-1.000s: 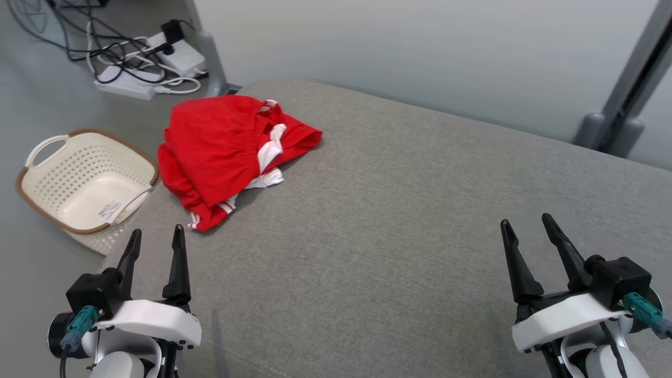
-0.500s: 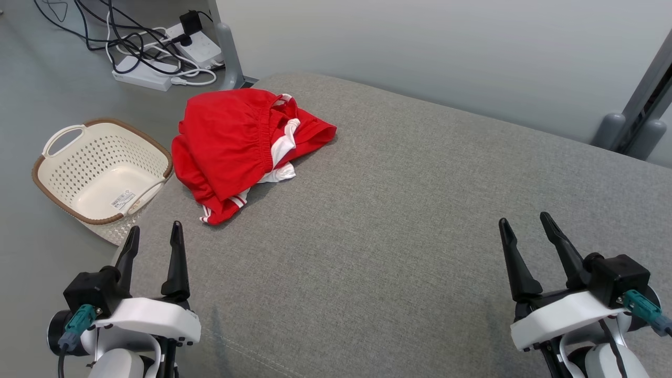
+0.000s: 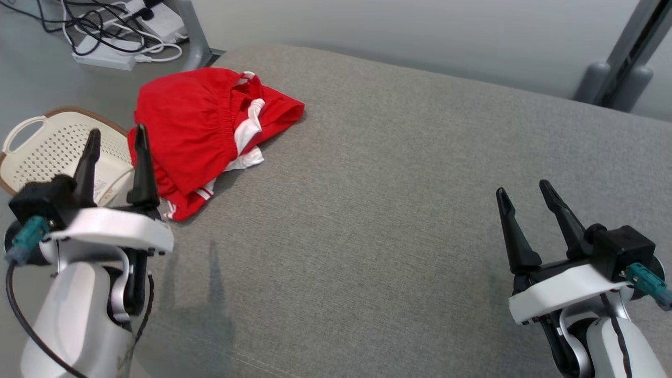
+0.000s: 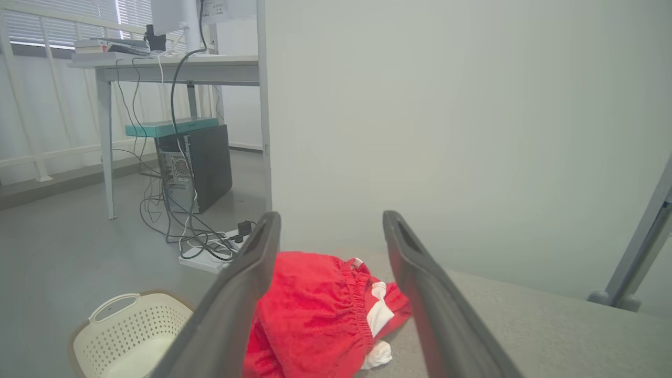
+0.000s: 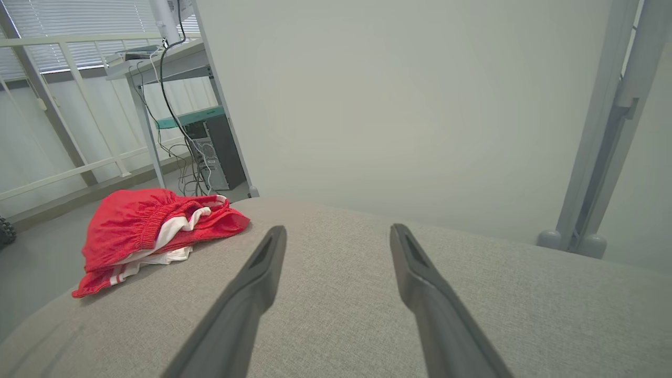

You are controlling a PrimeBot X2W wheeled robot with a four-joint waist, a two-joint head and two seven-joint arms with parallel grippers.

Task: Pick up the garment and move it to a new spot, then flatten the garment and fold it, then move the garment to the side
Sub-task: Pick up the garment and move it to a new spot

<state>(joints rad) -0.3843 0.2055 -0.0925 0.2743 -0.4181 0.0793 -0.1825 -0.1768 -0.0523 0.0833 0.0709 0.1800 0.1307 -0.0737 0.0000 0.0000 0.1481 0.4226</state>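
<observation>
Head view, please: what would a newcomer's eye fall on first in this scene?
The crumpled red garment with white trim stands out, lying at the far left corner of the grey padded surface. Next come the left gripper, open, just short of it, and the right gripper, open, at the lower right. A cream perforated basket sits on the floor left of the garment.
</observation>
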